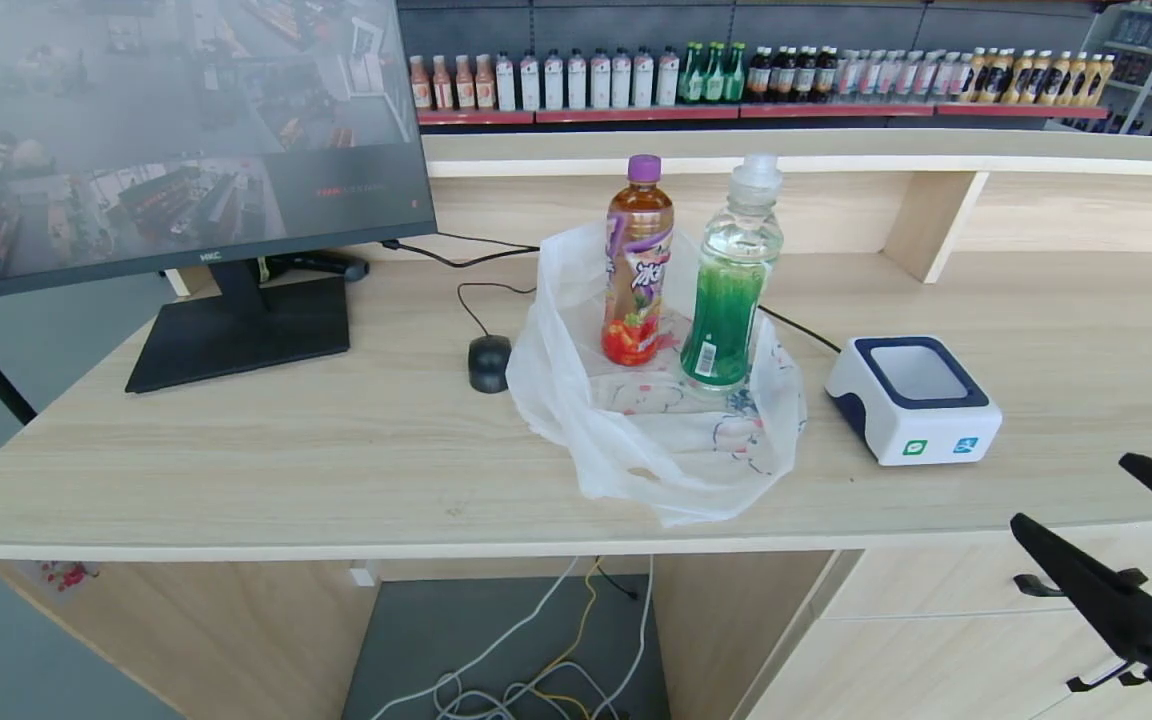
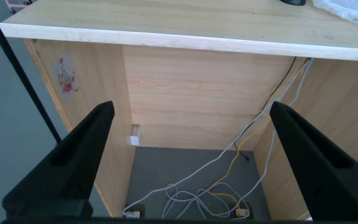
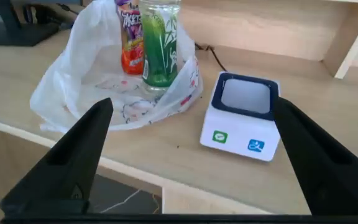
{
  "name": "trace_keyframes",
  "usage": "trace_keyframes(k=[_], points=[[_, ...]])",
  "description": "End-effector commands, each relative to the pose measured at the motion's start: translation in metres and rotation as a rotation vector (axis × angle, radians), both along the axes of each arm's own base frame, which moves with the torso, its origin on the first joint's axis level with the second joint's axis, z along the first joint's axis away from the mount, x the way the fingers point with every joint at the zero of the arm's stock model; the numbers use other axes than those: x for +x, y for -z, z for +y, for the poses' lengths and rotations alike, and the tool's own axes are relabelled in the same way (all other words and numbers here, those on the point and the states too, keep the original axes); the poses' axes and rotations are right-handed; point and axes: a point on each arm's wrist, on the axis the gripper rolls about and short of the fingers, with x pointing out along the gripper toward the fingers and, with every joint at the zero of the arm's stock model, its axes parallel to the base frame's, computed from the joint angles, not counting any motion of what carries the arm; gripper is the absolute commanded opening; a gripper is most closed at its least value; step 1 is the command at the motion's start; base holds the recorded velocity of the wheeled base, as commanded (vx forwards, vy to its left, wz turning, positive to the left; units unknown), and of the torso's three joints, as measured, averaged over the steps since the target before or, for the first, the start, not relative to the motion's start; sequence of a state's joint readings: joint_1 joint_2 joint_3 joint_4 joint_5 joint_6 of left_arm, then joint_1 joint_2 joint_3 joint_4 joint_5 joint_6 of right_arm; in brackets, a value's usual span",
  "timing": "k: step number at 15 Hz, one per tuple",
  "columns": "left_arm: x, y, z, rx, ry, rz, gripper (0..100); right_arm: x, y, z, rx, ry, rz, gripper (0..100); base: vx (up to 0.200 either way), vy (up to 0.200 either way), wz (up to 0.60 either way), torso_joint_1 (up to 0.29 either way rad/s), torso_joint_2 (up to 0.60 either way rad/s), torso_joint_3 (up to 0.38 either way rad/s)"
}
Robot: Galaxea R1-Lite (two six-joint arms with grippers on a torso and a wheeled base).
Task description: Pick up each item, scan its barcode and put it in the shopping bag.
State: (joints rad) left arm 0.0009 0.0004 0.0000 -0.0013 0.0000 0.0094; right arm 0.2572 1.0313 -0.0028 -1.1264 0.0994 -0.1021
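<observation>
Right end effector point(image 1: 1074, 491) sits nearest, low on the right, in front of the bench point(image 1: 336, 450) edge and above the drawer fronts point(image 1: 936, 640). Its fingers are spread wide with nothing between them. From its wrist view, the bag and scanner are both well ahead of the fingertips.

Left to right:
- left end effector point(image 2: 191, 109): below bench height, facing the opening under the bench. Fingers are spread wide and hold nothing. Cables point(image 2: 216, 180) run down the back panel and coil at the bottom.
- monitor point(image 1: 176, 130): far left of the bench on a flat black stand, screen showing a grid of camera feeds.
- mouse point(image 1: 489, 362): black and wired, between the monitor stand and the bag, just beside the bag's left edge.
- shopping bag point(image 1: 656, 460): thin white plastic, mid-bench, slumped open with the mouth up.
- orange bottle point(image 1: 638, 270): purple cap, upright inside the bag on its left side.
- green bottle point(image 1: 731, 290): clear cap, upright inside the bag, just right of the orange bottle. Cannot tell if they touch. A white barcode label point(image 1: 704, 360) sits low on its front.
- scanner point(image 1: 911, 398): white box with the dark-framed window facing up, just right of the bag with a small gap. Its cable runs back behind the bag.

Behind the bench, a shelf point(image 1: 756, 112) is lined with bottles.
</observation>
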Motion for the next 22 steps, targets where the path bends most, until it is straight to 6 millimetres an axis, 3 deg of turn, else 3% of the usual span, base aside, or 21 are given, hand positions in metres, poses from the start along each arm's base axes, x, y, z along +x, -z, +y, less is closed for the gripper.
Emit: trace_keyframes(k=[1, 5, 6, 8, 12, 18, 22], points=[[0.000, 0.000, 0.000, 0.000, -0.001, -0.001, 100, -0.059, 0.022, -0.013, -0.056, -0.057, 0.069, 100, 0.000, 0.000, 0.00, 0.000, 0.00, 0.000], [0.000, 0.000, 0.000, 0.000, -0.001, -0.001, 100, -0.109, 0.073, -0.029, -0.148, -0.050, 0.156, 100, 0.000, 0.000, 0.00, 0.000, 0.00, 0.000], [0.000, 0.000, 0.000, -0.002, -0.001, -0.001, 100, -0.114, 0.075, -0.031, -0.131, -0.042, 0.156, 100, 0.000, 0.000, 0.00, 0.000, 0.00, 0.000], [0.000, 0.000, 0.000, -0.003, -0.001, -0.001, 100, -0.114, 0.074, -0.030, -0.118, -0.016, 0.152, 100, 0.000, 0.000, 0.00, 0.000, 0.00, 0.000], [0.000, 0.000, 0.000, -0.003, -0.001, -0.001, 100, -0.106, 0.078, -0.027, -0.020, 0.267, 0.294, 100, 0.000, 0.000, 0.00, 0.000, 0.00, 0.000], [0.000, 0.000, 0.000, -0.002, -0.002, -0.001, 100, -0.122, 0.081, -0.027, 0.017, 0.289, 0.102, 100, 0.000, 0.000, 0.00, 0.000, 0.00, 0.000], [0.000, 0.000, 0.000, -0.002, -0.001, -0.001, 100, -0.122, 0.081, -0.027, 0.048, 0.300, 0.108, 100, 0.000, 0.000, 0.00, 0.000, 0.00, 0.000]])
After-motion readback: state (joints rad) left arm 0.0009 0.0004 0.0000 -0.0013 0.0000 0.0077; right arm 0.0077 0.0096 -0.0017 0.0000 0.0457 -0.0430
